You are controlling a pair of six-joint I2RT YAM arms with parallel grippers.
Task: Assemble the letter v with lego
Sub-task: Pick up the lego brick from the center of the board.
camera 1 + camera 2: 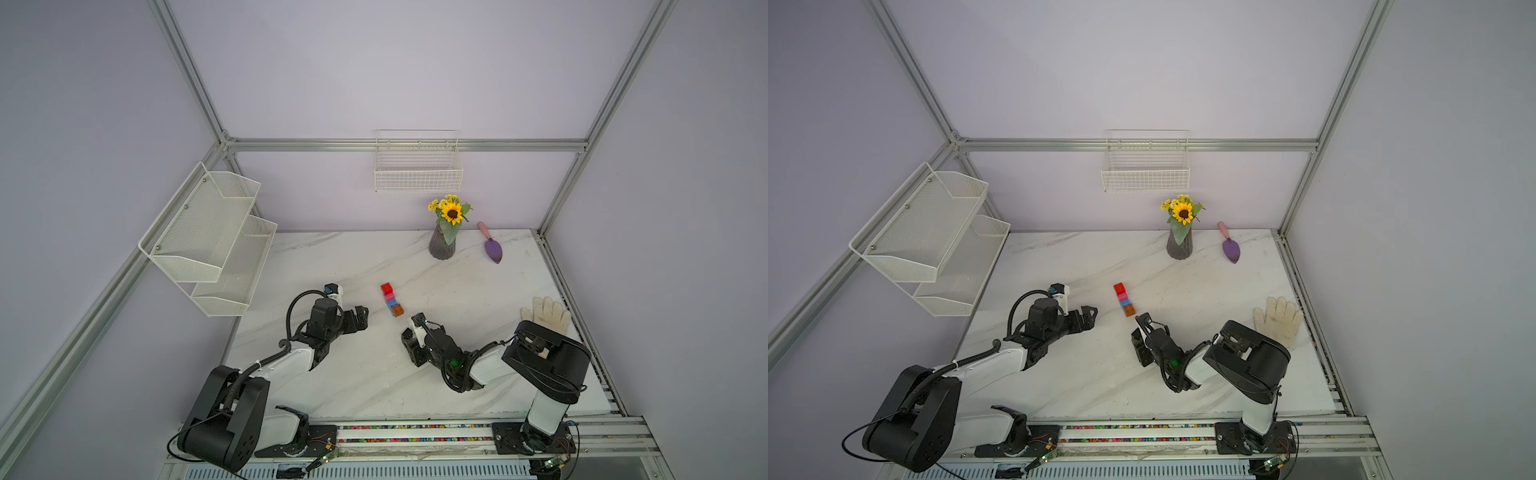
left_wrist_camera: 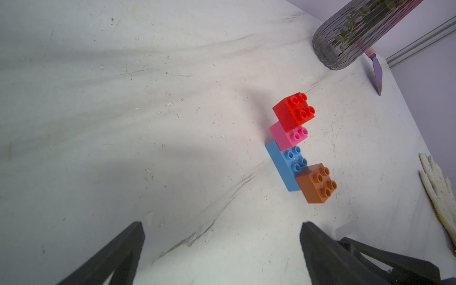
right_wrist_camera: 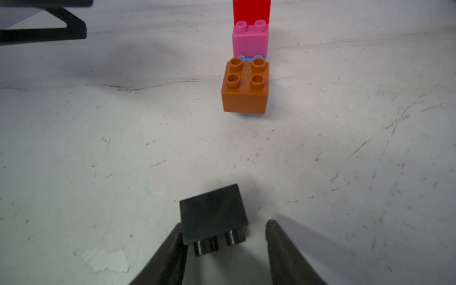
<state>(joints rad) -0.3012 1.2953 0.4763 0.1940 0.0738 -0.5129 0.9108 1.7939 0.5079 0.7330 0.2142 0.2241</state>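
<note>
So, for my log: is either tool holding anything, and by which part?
Nothing held. Right tool straddles the black brick, one finger touching its side; left tool empty.

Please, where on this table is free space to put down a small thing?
Free: the back-left table, between wall shelf and vase; the front middle, on the robot's side of left gripper and right gripper. Crowded: around the joined bricks.

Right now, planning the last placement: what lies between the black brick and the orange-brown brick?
Nothing stands between the black brick and the orange-brown brick: only bare, scuffed table, clearest in the right wrist view.
</note>
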